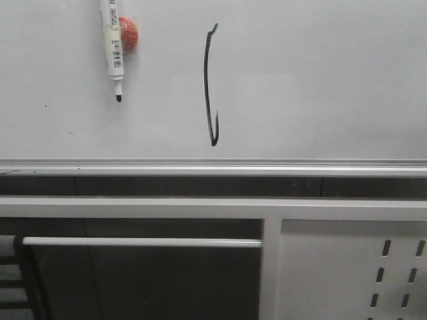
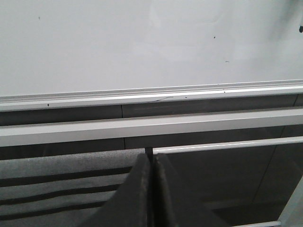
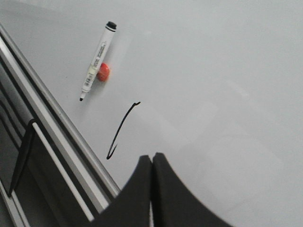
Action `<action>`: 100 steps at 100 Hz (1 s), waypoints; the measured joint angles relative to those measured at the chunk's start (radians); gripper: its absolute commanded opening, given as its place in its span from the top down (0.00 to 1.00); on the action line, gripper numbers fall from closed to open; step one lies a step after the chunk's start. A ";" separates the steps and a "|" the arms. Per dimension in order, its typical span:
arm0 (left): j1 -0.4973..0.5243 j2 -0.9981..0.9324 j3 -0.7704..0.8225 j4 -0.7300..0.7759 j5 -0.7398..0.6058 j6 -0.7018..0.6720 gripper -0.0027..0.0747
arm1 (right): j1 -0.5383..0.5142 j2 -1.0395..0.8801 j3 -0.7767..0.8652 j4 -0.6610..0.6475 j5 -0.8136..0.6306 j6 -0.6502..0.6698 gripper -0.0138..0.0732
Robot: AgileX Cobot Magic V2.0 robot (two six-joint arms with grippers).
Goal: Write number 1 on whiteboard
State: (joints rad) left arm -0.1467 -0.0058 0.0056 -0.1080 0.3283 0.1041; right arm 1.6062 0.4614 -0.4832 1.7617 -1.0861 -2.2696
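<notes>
The whiteboard point(image 1: 320, 80) fills the upper front view, with its silver rail point(image 1: 213, 165) below. A thin black number 1 point(image 1: 210, 87) is drawn on it near the middle; it also shows in the right wrist view point(image 3: 120, 130). A white marker point(image 1: 113, 50) hangs tip down on the board beside an orange magnet point(image 1: 128, 33), left of the stroke. My right gripper point(image 3: 152, 157) is shut and empty, off the board to the right of the stroke. My left gripper point(image 2: 150, 156) is shut and empty, below the rail point(image 2: 151, 97). Neither gripper shows in the front view.
Below the board runs a white frame bar point(image 1: 213, 208) with a thin white rod point(image 1: 140, 242) under it. A white slotted metal panel point(image 1: 353, 267) is at the lower right. Dark slats point(image 2: 57, 182) lie beside my left gripper.
</notes>
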 measured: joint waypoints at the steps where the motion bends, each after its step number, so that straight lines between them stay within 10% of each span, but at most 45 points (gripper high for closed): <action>1: 0.000 0.000 0.000 0.000 0.000 0.000 0.99 | 0.000 0.000 0.000 -0.002 -0.003 0.000 0.92; 25: 0.000 0.000 0.000 0.000 0.000 0.000 0.99 | 0.000 0.000 0.001 -0.082 -0.005 0.040 0.92; 71: 0.000 0.000 0.000 0.000 0.000 0.000 0.99 | -0.003 0.108 0.183 -0.456 -0.040 0.705 0.92; 100: 0.000 0.000 0.000 0.000 0.000 0.000 0.99 | -0.192 0.108 0.328 -0.711 0.128 1.076 0.92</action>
State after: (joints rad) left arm -0.1467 -0.0058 0.0056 -0.1080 0.3283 0.1041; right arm 1.4146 0.5699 -0.1554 1.0504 -0.9580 -1.1934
